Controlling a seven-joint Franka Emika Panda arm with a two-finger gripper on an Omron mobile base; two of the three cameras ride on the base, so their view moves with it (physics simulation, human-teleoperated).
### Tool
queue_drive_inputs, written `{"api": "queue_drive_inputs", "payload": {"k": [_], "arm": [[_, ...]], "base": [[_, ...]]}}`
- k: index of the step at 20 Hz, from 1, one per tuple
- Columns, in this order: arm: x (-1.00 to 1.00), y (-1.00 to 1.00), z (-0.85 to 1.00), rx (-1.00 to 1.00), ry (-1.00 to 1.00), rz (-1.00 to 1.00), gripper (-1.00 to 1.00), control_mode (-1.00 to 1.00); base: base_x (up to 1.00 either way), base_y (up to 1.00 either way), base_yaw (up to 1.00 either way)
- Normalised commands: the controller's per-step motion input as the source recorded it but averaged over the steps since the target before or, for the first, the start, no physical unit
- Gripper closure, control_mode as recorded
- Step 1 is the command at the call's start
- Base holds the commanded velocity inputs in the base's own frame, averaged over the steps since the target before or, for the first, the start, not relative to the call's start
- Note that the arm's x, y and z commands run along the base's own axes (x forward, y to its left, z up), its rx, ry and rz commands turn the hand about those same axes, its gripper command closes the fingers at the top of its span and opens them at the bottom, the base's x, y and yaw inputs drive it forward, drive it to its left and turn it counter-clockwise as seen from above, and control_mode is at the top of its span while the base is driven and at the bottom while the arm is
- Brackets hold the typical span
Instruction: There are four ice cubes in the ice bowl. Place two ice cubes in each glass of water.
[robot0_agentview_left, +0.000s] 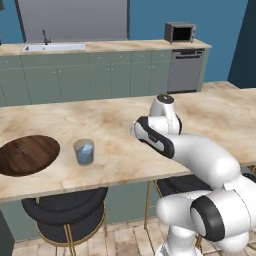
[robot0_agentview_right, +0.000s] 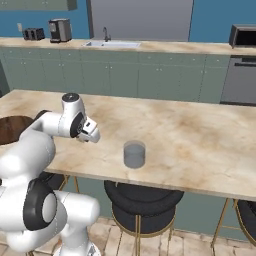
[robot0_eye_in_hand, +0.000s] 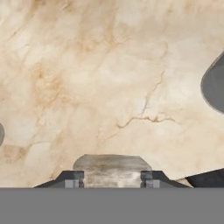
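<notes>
The dark wooden ice bowl lies at the counter's left end. Right of it stands a glass of water with pale blue ice showing inside. The other glass of water stands right of the arm near the front edge and holds grey water. My gripper hangs over bare marble between the two glasses. Its fingers are shut on a pale, translucent ice cube. A grey curved piece of a glass shows at the right edge of the hand view.
The marble island counter stretches wide to the right. Black stools stand under its front edge. Behind are a back counter with a sink and a microwave.
</notes>
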Motion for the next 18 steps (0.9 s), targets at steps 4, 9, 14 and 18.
{"api": "queue_drive_inputs", "payload": {"k": [4, 9, 14, 18], "arm": [[0.0, 0.0, 0.0, 0.0, 0.0, 0.0, 1.0, 1.0], [0.0, -0.39, 0.05, 0.0, 0.05, -0.04, 1.0, -1.0], [0.0, -0.81, 0.12, 0.0, 0.14, -0.09, 1.0, -1.0], [0.0, -0.68, 0.21, 0.0, 0.16, -0.12, 1.0, -1.0]], "base": [[0.34, -0.1, 0.0], [0.0, -0.17, -0.01], [0.0, 0.0, 0.0], [0.0, 0.0, 0.0]]}}
